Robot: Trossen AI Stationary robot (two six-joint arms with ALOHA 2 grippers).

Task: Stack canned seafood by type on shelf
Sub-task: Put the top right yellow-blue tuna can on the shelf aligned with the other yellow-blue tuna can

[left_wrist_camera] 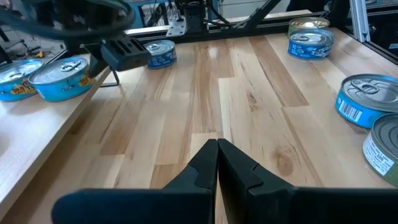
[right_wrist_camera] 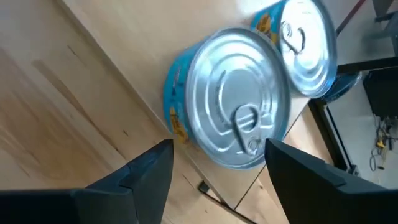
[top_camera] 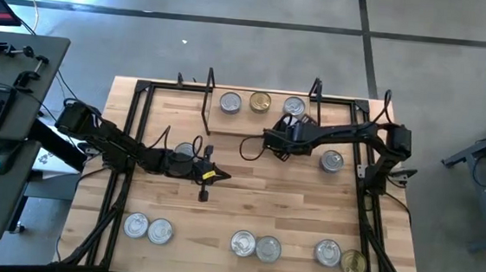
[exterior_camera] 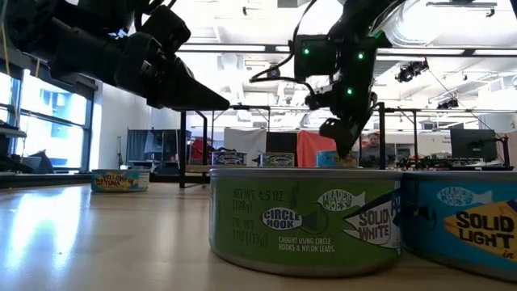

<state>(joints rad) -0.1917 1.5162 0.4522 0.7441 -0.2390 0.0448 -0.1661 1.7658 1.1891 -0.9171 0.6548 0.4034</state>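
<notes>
From above, the shelf (top_camera: 262,120) is a pale wood board with thin black wire uprights at its ends, set at the far side of the black-framed butcher-block tabletop (top_camera: 247,188). Three short round tins sit in a row on it: a silver-lidded tin (top_camera: 230,103), a gold-lidded tin (top_camera: 260,103) and another silver tin (top_camera: 294,106). The right gripper (top_camera: 279,144) hangs at the shelf's front edge, below that last tin; a loose silver tin (top_camera: 331,161) lies on the tabletop just off the shelf's right end. The left gripper (top_camera: 208,175) sits over bare wood in front of the shelf's left end. Six more tins line the tabletop's near edge, well apart from the shelf.

At table height, a green-labelled tin (exterior_camera: 305,218) and a blue-labelled tin (exterior_camera: 464,222) fill the foreground, smooth printed paper round metal walls.

From the left wrist, the left gripper (left_wrist_camera: 217,163) shows its dark fingers pressed together, holding nothing, above planked wood.

From the right wrist, the right gripper (right_wrist_camera: 217,165) has its matte black fingers spread wide apart, empty, straddling a blue-labelled tin (right_wrist_camera: 230,106) with ribbed shiny lid and pull tab, on the shelf board; another tin (right_wrist_camera: 305,43) stands just beside it.
</notes>
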